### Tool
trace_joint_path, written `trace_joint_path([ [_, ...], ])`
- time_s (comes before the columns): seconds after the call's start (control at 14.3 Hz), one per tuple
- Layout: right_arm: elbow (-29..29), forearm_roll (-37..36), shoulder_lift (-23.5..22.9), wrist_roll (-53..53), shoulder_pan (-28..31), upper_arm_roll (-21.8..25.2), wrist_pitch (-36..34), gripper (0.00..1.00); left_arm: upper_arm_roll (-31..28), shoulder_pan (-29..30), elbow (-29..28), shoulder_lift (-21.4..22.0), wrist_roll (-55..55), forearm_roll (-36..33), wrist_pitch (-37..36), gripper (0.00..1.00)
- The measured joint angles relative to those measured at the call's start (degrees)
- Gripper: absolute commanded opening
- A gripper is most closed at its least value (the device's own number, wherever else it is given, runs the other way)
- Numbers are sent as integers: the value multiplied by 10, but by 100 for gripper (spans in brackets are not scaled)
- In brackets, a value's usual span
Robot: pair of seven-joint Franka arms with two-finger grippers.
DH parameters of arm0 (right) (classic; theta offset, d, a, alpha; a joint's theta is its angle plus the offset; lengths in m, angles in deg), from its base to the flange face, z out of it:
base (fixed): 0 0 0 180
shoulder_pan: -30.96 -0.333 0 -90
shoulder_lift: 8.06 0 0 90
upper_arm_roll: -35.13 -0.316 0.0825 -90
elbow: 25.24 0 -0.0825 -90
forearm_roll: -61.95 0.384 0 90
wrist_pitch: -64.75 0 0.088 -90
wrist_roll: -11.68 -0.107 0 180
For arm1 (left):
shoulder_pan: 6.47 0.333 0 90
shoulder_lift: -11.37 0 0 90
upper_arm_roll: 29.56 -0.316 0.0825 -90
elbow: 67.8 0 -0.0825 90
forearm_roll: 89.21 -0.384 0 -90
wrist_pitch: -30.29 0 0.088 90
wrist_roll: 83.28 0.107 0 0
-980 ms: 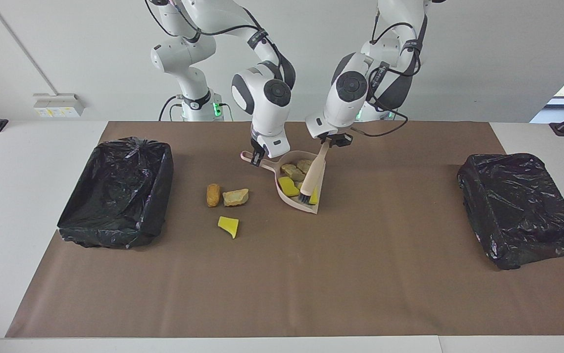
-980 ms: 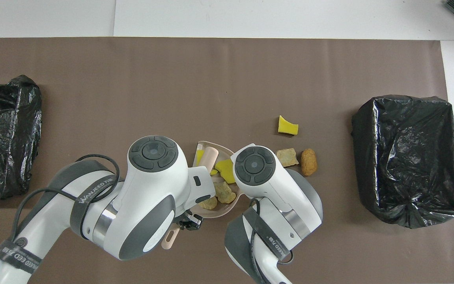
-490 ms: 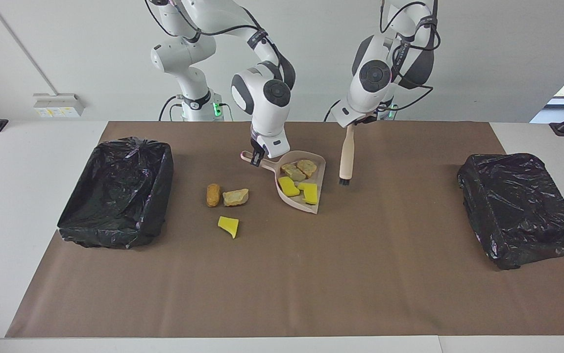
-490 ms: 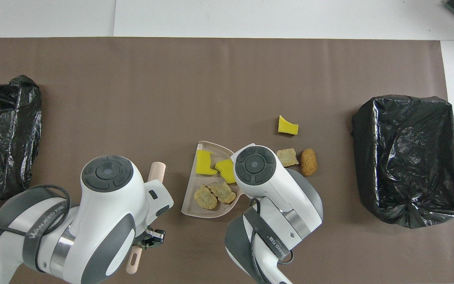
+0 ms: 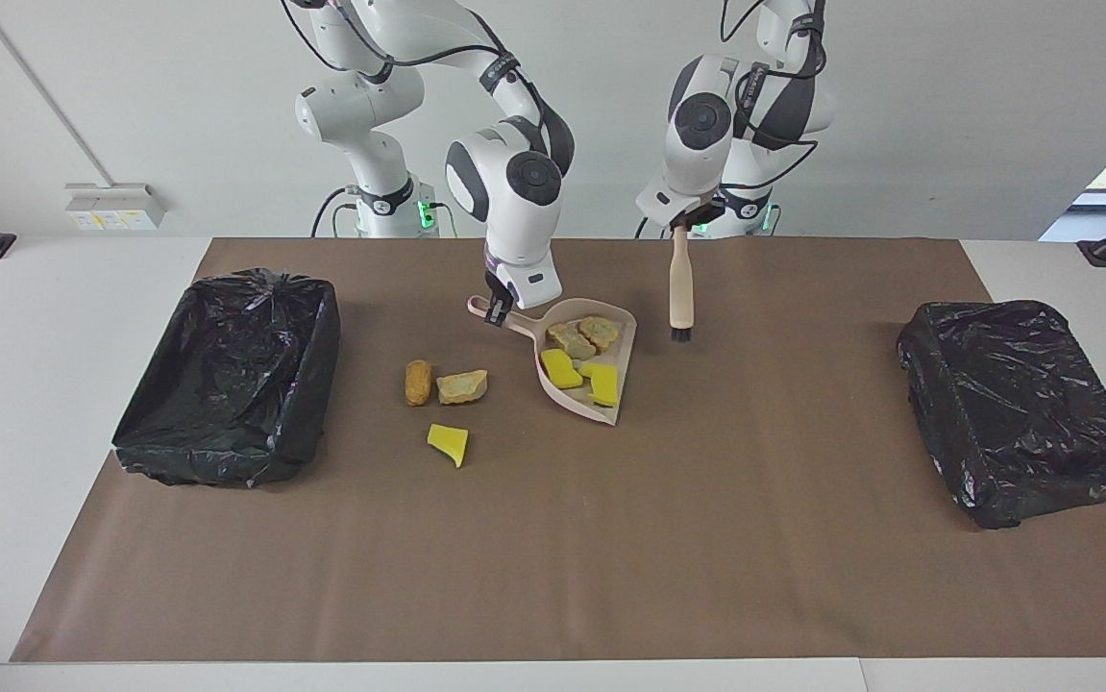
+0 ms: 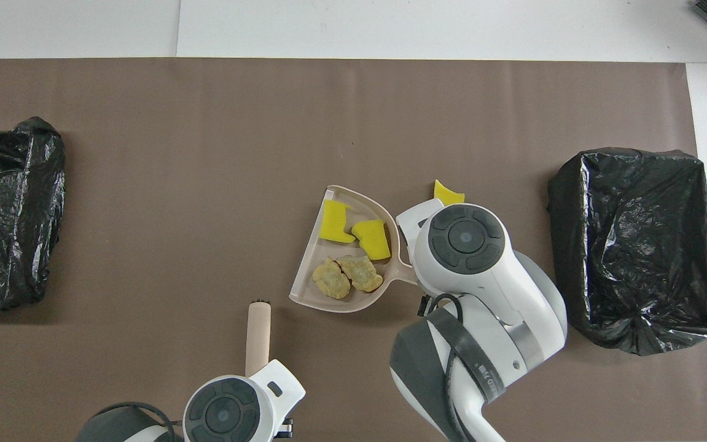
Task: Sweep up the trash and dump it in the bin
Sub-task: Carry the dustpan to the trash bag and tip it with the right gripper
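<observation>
Gripping the pan (image 5: 583, 360) by its handle in the right gripper (image 5: 495, 309), mid-tabletop, four scraps (image 5: 579, 356) riding inside and three scraps (image 5: 447, 394) lying on the mat toward the right arm's end near the bin (image 5: 231, 380). Hanging the brush (image 5: 678, 293) from the clenched left gripper (image 5: 679, 224) beside the pan. Risking a spill by tipping the open lip downward while carrying, or dumping early and stranding those three.
</observation>
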State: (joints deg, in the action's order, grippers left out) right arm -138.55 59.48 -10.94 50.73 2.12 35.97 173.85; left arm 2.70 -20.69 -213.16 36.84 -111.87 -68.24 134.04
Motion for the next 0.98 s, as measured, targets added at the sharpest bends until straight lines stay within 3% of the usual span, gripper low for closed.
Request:
trace_joint_path([
  [0.42,72,14,31,125,161,8,-88,0,1,-59,-22,-2,-13,82,41,0],
  [0.77,121,19,26,305,360,14,-137,0,1,-74,-42,-23,-14,95,100,0],
  [0.98,155,-13,13,426,470,17,-151,0,1,-76,-43,-28,-17,95,107,0],
])
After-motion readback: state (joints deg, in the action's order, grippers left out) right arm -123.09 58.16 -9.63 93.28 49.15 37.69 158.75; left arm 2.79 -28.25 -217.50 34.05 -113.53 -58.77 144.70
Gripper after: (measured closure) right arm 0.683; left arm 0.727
